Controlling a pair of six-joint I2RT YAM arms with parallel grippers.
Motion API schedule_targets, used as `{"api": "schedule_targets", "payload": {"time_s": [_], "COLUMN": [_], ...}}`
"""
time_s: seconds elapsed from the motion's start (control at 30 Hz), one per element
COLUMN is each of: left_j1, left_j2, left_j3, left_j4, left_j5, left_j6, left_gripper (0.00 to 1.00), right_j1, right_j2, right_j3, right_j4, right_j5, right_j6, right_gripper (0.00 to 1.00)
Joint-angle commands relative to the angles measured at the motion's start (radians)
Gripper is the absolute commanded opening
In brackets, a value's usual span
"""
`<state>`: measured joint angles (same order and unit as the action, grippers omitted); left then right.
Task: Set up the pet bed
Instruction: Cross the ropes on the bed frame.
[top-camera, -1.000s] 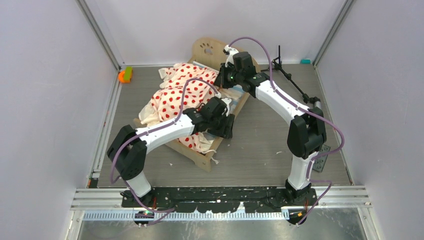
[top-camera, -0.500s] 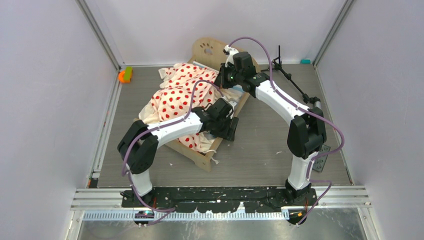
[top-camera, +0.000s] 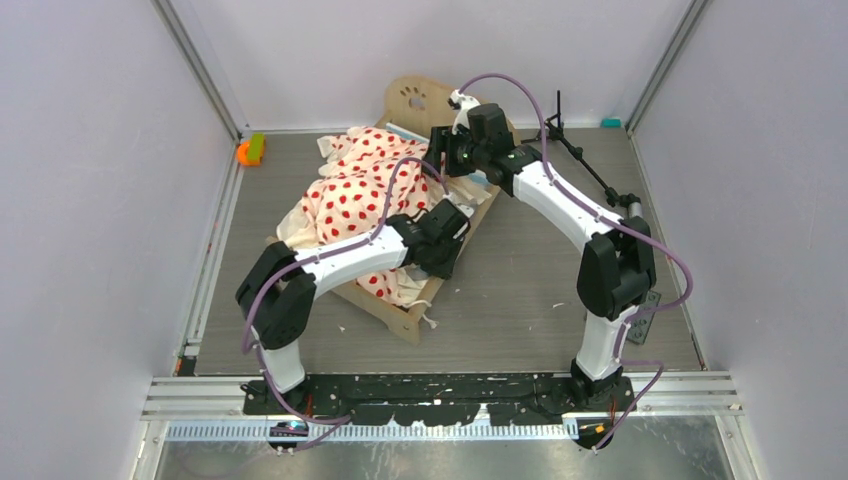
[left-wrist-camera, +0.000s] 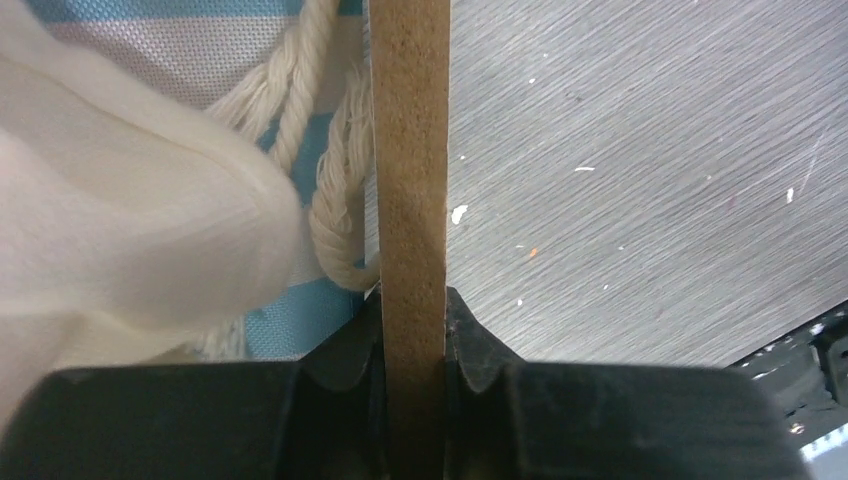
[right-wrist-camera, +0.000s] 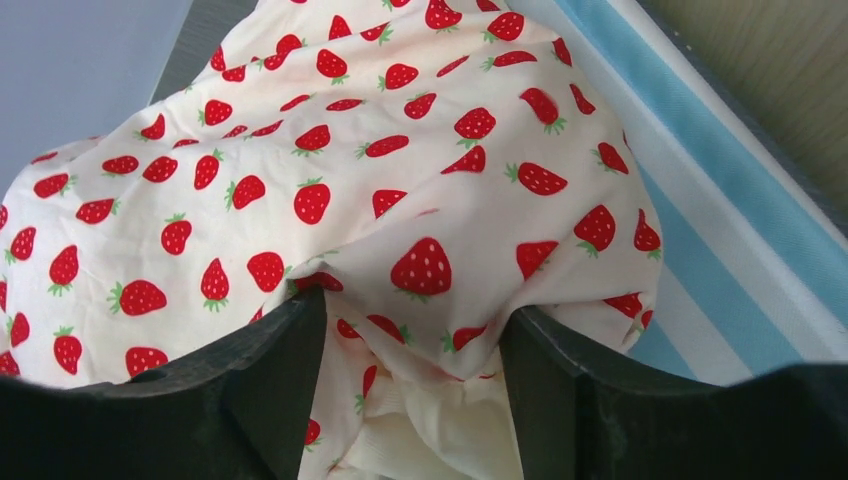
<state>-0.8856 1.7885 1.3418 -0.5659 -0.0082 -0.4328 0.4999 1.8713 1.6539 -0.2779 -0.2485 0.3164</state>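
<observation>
The pet bed (top-camera: 421, 97), light wood with a paw print on its rounded end board, lies at an angle in the middle of the table. Cream bedding with red strawberries (top-camera: 360, 190) is heaped over its blue-white striped mattress (right-wrist-camera: 720, 240). My left gripper (top-camera: 446, 258) (left-wrist-camera: 413, 312) is shut on the bed's thin wooden side rail (left-wrist-camera: 410, 150), near the foot end. My right gripper (top-camera: 441, 152) (right-wrist-camera: 410, 320) hovers at the head end, jaws wide apart, with a loose bunch of the bedding (right-wrist-camera: 300, 150) lying between them.
An orange and green toy (top-camera: 250, 150) lies at the back left. A black tripod stand (top-camera: 580, 150) and a small teal piece (top-camera: 610, 122) are at the back right. A dark studded mat (top-camera: 640, 318) sits by the right arm's base. A cream rope (left-wrist-camera: 330, 200) runs along the rail.
My right gripper has opened and let go of the bedding. My left gripper has closed on the bed's side rail.
</observation>
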Motion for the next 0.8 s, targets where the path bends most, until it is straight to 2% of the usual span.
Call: {"api": "schedule_targets", "payload": {"time_s": [0.0,0.2,0.33,0.57,0.77], "left_j1": [-0.005,-0.002,0.013,0.056,0.047], "left_j2": [-0.059,-0.077,-0.132,-0.201,-0.175], "left_j3": [0.055,0.104,0.139,0.16,0.057], "left_j4": [0.003,-0.036,-0.04,-0.043,0.024], "left_j5": [0.033,0.029,0.055,0.111,0.145], "left_j6": [-0.01,0.001,0.005,0.005,0.003], "left_gripper": [0.0,0.0,0.0,0.0,0.0], "right_j1": [-0.005,-0.005,-0.005,-0.005,-0.006], "right_j2": [-0.159,-0.353,-0.566,-0.922,-1.097], "right_j3": [-0.016,-0.091,-0.314,-0.691,-0.865], "right_j4": [0.014,-0.035,0.027,0.112,0.088], "right_j5": [0.049,0.116,0.2,0.295,0.327], "right_j6": [-0.032,-0.065,-0.007,0.219,0.253], "right_gripper": [0.72,0.78,0.81,0.81,0.81]}}
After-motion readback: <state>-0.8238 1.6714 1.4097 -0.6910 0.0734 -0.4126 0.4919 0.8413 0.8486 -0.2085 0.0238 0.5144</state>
